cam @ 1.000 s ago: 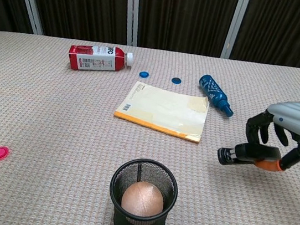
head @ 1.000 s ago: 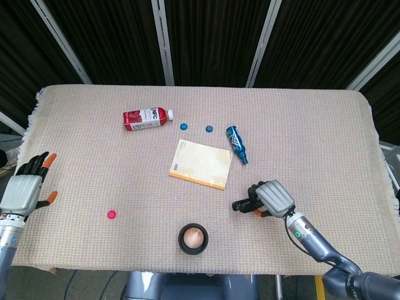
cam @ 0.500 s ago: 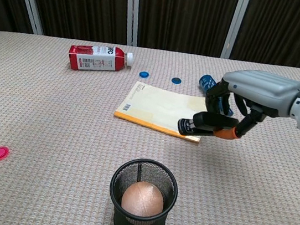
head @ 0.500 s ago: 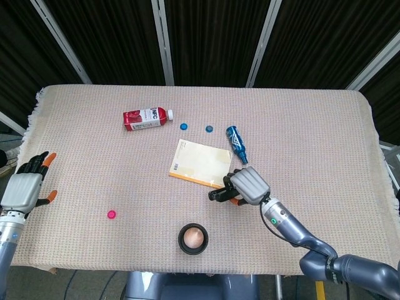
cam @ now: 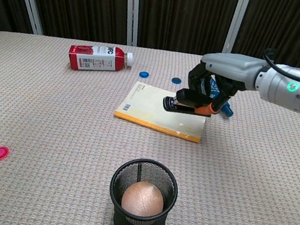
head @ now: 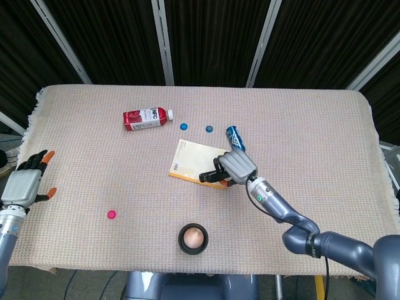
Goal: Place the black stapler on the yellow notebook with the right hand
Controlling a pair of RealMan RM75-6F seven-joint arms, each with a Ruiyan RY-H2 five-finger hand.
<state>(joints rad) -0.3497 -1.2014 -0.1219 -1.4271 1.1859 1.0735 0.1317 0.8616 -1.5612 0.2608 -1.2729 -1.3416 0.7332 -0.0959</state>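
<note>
Right hand: right hand [cam: 211, 93] hangs above the yellow notebook [cam: 156, 110], fingers [cam: 197, 84] curled around the black stapler [cam: 183, 106].
Stapler: carried just over the notebook's right part, apparently not set down.
Left hand: left hand [head: 24, 184] idle, fingers spread, holding nothing.
Remaining: lower, release.

I see the stapler [cam: 183, 106] in my right hand [cam: 217, 83] over the notebook's [cam: 156, 110] right part; the mesh cup [cam: 140, 206] sits nearer.

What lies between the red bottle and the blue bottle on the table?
Two small blue discs lie between the red bottle and blue bottle, clearest in the head view.
</note>
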